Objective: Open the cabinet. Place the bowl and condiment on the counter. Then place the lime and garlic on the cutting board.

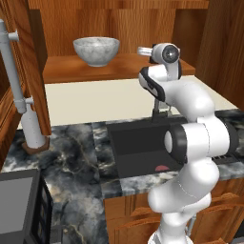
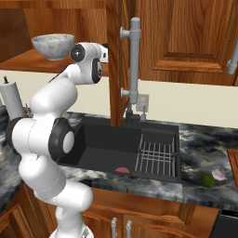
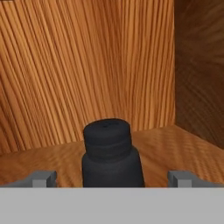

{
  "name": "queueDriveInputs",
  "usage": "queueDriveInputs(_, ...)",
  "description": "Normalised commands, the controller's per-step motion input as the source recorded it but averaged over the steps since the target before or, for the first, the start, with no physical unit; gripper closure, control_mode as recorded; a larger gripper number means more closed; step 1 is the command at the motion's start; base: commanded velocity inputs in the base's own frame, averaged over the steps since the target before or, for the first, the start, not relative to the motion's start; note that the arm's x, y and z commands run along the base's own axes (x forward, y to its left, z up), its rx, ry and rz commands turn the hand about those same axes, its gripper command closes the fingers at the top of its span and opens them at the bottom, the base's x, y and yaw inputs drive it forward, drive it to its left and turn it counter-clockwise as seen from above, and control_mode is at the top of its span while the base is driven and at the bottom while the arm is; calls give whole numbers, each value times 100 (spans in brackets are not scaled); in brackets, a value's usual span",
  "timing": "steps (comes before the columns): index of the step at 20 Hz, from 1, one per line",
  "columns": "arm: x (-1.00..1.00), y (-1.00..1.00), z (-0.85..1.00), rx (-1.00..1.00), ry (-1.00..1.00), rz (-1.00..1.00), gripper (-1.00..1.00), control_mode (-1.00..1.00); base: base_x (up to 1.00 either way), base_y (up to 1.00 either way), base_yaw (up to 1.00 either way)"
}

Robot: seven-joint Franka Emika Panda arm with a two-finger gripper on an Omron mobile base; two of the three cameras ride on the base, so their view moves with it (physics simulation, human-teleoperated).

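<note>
Small black condiment bottle [image 3: 112, 155] stands upright on cabinet shelf [image 3: 175, 144] near right wall, centred between spread fingertips [image 3: 43, 178]. Tool [image 3: 112, 180] released, lined up to grasp it; pale grey-silver bowl [image 1: 96, 50] waits further left.

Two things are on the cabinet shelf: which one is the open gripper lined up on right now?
The black condiment, standing upright between the gripper fingertips, untouched. The bowl sits further left.
</note>
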Motion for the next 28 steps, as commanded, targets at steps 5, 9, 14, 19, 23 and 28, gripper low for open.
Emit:
queueDriveInputs(5, 7, 0, -2, 0, 0, 1, -100, -100, 0, 0, 0)
queueDriveInputs(9, 10, 0, -5, 0, 0, 1, 100, -100, 0, 0, 0)
queueDriveInputs(14, 8, 0, -6, 0, 0, 1, 100, -100, 0, 0, 0)
queueDriveInputs(19, 2, 0, -4, 0, 0, 0, 100, -100, 0, 0, 0)
queueDriveInputs(23, 0, 0, 0, 0, 0, 0, 100, -100, 0, 0, 0)
queueDriveInputs(28, 0, 0, -1, 0, 0, 0, 100, -100, 0, 0, 0)
